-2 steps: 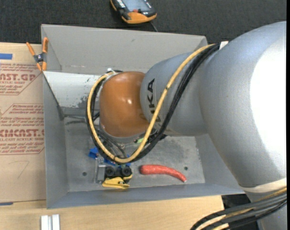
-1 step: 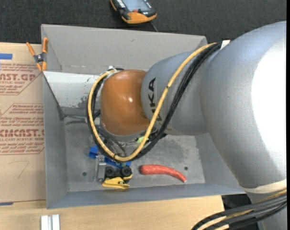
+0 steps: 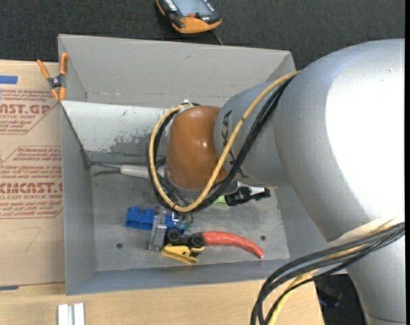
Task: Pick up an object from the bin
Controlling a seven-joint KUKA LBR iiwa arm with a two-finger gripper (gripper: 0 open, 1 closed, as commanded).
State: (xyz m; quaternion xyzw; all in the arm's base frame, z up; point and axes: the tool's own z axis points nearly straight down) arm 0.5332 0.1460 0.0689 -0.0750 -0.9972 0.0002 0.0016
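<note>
Yellow clip (image 3: 180,252) (near front wall (image 3: 157,276))

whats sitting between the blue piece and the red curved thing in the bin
The gripper and a small dark piece, in the camera view; a yellow clip lies just below that line.

Grey metal bin (image 3: 110,208), floor scuffed. On the floor: blue plastic piece (image 3: 140,218) left of centre; yellow clip (image 3: 180,252) near front wall; red curved piece (image 3: 232,241) just right of it; pale tube (image 3: 127,170) toward the rear left; green-and-black item (image 3: 244,196) at right.
</note>
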